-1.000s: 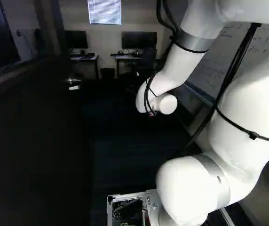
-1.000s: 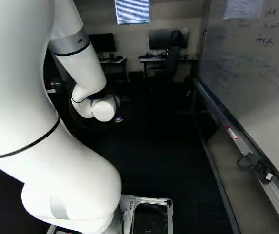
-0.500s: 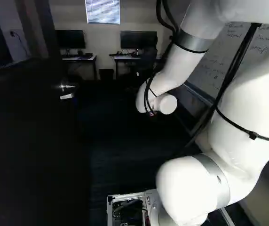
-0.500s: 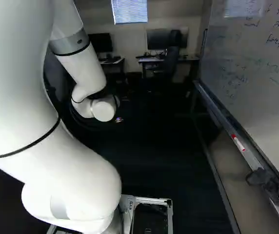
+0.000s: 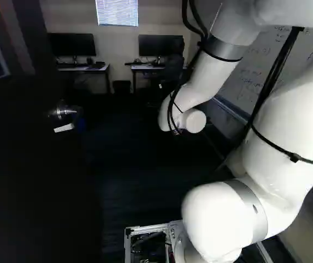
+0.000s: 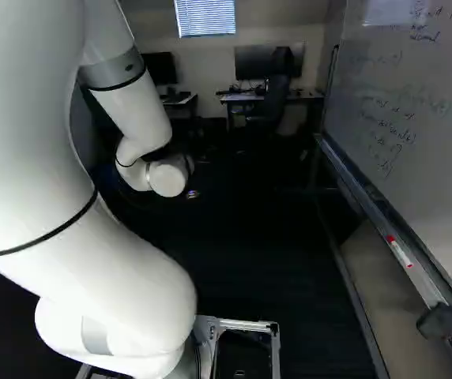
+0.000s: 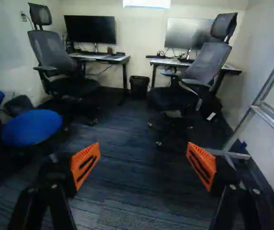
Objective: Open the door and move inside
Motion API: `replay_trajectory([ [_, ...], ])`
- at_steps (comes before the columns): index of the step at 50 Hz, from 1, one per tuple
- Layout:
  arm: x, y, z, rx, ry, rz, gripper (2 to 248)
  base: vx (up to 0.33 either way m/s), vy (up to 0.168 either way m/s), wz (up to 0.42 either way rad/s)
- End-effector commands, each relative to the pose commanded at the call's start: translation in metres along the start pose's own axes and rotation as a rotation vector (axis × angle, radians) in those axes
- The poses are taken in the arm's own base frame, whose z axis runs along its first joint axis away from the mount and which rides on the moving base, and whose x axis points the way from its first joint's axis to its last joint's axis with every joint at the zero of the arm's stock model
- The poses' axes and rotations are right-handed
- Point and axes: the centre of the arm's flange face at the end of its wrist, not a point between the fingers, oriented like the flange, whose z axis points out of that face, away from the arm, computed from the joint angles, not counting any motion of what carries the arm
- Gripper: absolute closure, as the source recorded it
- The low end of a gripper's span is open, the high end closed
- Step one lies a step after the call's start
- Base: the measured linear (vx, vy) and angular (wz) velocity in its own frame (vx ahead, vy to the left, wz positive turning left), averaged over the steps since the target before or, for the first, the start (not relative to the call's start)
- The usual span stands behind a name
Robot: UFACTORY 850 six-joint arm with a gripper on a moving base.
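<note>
The dark door point(image 5: 30, 181) fills the left side of the left base view, standing open beside the arm. Its metal handle point(image 5: 62, 112) juts out near the free edge, a white piece just below it. My gripper is hidden in the base views beyond the white wrist point(image 6: 167, 177). In the wrist view the gripper point(image 7: 143, 155) is open, its orange pads far apart with only carpeted floor visible between and ahead of them. No door shows near the fingers.
Ahead stand two desks point(image 7: 98, 58) with monitors, office chairs point(image 7: 209, 64) and a waste bin point(image 7: 139, 86). Blue stools point(image 7: 31, 127) are on one side. A whiteboard point(image 6: 416, 118) with a marker tray runs along the right, near the base; a metal frame point(image 7: 266, 110) stands ahead.
The base has moved forward: the door handle has slid left and looks nearer, and the whiteboard tray items have shifted outward. The arm holds the same pose over its joint.
</note>
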Motion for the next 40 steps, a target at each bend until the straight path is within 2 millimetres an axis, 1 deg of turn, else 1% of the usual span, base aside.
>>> replay_trajectory([
  [40, 0.0000, 0.0000, 0.0000, 0.000, 0.000, 0.000, 3, 0.170, 0.002, -0.021],
])
